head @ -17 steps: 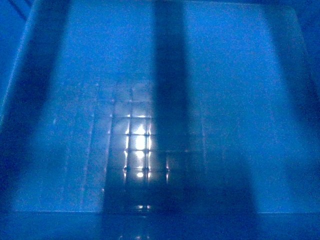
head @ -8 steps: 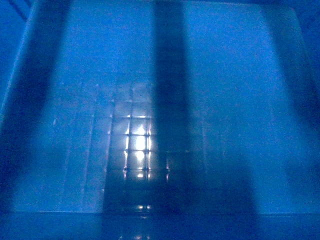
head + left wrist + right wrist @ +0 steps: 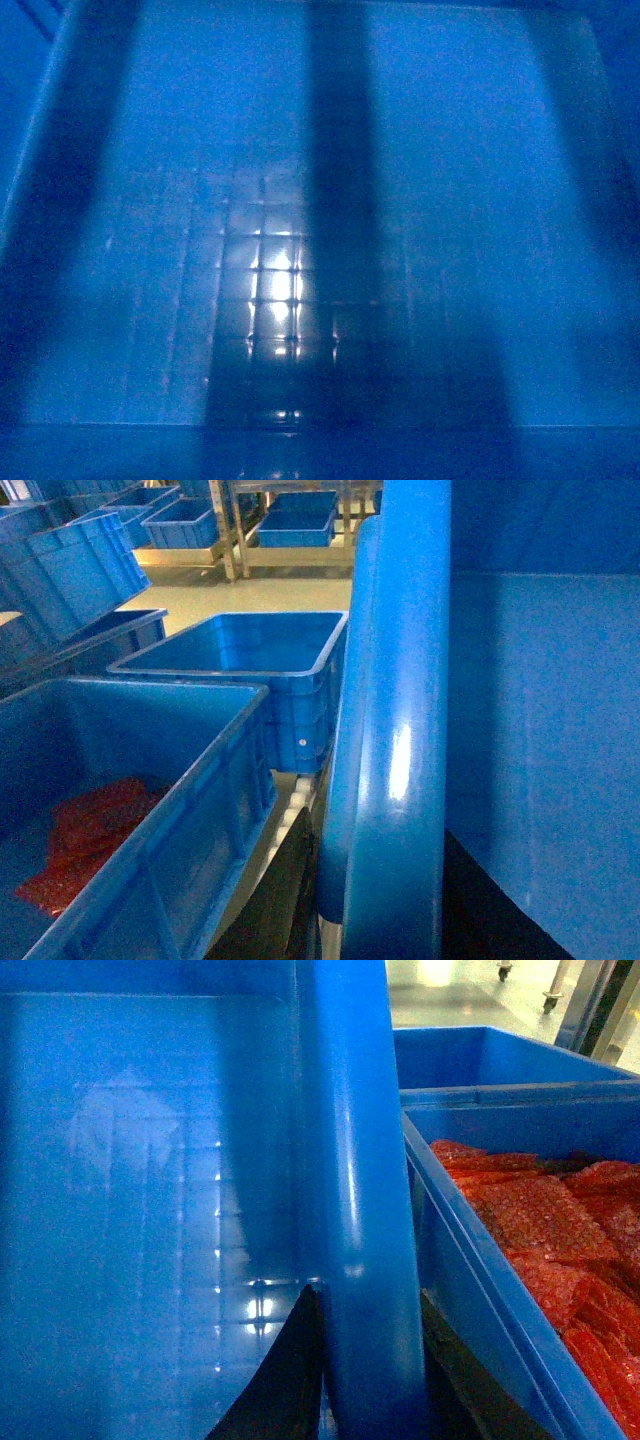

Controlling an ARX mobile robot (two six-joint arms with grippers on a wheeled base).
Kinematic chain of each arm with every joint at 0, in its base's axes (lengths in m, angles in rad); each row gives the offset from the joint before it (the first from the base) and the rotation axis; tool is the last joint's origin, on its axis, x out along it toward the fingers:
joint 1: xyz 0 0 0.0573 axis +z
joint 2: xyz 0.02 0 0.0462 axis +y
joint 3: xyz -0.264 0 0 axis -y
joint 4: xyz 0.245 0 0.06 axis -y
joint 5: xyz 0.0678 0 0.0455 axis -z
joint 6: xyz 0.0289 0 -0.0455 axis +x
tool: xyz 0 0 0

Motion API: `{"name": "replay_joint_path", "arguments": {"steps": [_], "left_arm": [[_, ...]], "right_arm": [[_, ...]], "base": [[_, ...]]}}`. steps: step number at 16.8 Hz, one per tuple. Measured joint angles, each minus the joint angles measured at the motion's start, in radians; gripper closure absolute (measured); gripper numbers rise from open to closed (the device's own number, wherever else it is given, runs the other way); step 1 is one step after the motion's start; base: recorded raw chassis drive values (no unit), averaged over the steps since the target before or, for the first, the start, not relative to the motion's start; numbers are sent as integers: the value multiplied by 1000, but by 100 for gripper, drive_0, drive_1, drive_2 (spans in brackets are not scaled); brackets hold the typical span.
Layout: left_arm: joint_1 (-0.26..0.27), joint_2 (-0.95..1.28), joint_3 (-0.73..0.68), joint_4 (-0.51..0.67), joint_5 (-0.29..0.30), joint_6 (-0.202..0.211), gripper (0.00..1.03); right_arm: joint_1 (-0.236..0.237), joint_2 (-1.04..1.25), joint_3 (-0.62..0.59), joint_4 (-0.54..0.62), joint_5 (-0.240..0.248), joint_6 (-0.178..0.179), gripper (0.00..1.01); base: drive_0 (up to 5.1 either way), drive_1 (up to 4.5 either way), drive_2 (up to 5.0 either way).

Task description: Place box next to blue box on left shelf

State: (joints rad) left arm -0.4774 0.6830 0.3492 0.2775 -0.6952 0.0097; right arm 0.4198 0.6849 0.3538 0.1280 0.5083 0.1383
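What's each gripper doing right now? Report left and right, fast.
Left gripper: shut on the box, clamped over its rim.
Right gripper: shut on the box's opposite rim, one finger inside, one outside.

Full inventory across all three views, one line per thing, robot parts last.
box: 1, bright blue, fills the head view; grid floor with a light glare; its rim runs up both wrist views.
neighbouring crate with red bags: 1, blue, right of the box in the right wrist view.
red bags: several, red, inside that crate.
crate with red contents: 1, blue, left of the box in the left wrist view.
empty crate: 1, blue, behind that one.
stacked crates: several, blue, far left.
shelf rack: 1, metal, background, holding blue crates.
left gripper: dark finger at the rim.
right gripper: dark fingers either side of the rim.
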Motion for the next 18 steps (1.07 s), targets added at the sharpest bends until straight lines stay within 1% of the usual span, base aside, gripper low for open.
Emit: {"name": "replay_joint_path", "arguments": {"steps": [18], "left_arm": [[0, 0, 0, 0, 0, 0, 83]], "right_arm": [[0, 0, 0, 0, 0, 0, 84]], "base": [[0, 0, 0]]}}
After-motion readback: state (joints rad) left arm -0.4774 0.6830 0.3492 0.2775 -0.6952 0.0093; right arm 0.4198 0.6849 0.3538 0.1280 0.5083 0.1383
